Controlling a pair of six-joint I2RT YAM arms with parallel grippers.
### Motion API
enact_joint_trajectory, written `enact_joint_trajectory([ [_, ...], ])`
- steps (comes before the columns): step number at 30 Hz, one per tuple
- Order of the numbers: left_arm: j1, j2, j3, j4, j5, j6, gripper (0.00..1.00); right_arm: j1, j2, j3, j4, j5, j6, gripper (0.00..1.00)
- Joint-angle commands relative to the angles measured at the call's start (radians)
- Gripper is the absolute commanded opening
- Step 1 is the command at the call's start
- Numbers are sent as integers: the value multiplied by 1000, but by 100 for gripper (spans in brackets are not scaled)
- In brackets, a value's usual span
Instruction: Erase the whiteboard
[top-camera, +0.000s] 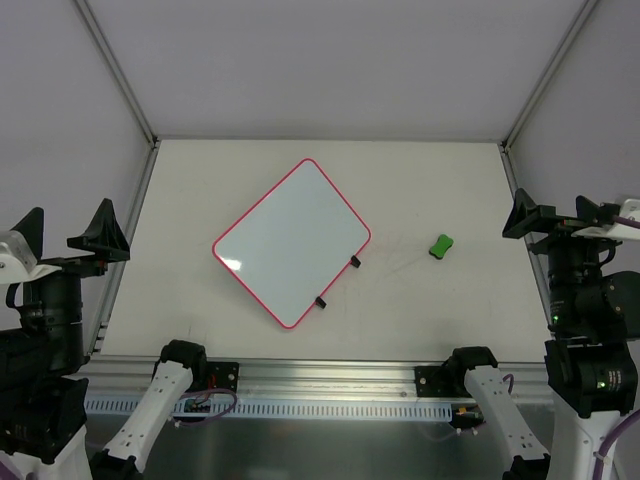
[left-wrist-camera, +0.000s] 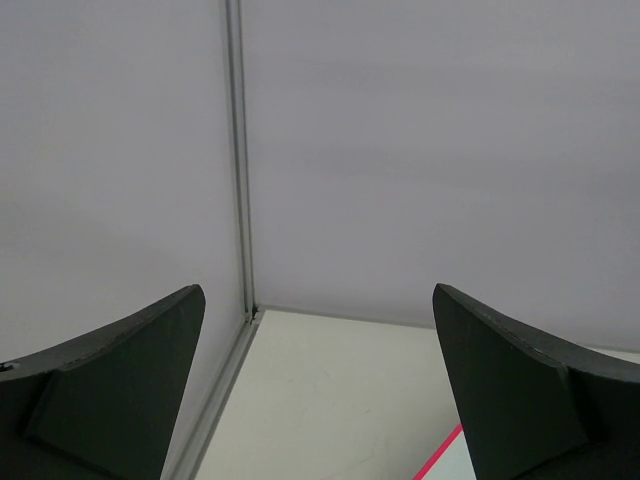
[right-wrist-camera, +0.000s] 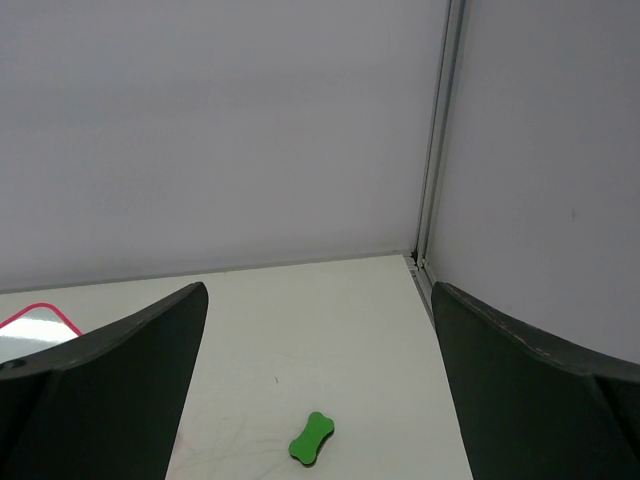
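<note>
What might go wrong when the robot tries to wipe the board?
The green eraser is small and lies flat, so the open right gripper might nudge it away instead of pinching it.
Nothing seems to hold the whiteboard down, and the open left gripper is off to the side, so wiping might slide or spin it.
The black clips on its near right edge could snag the eraser.
</note>
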Motion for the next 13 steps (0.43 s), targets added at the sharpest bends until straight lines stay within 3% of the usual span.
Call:
enact_joint_trajectory([
  [1,-9,-15,-15,10,-28,20,99,-4,10,29,21,-25,-16,99],
  [13,-9,-4,-43,10,-39,26,99,-5,23,26,38,-28,-8,99],
])
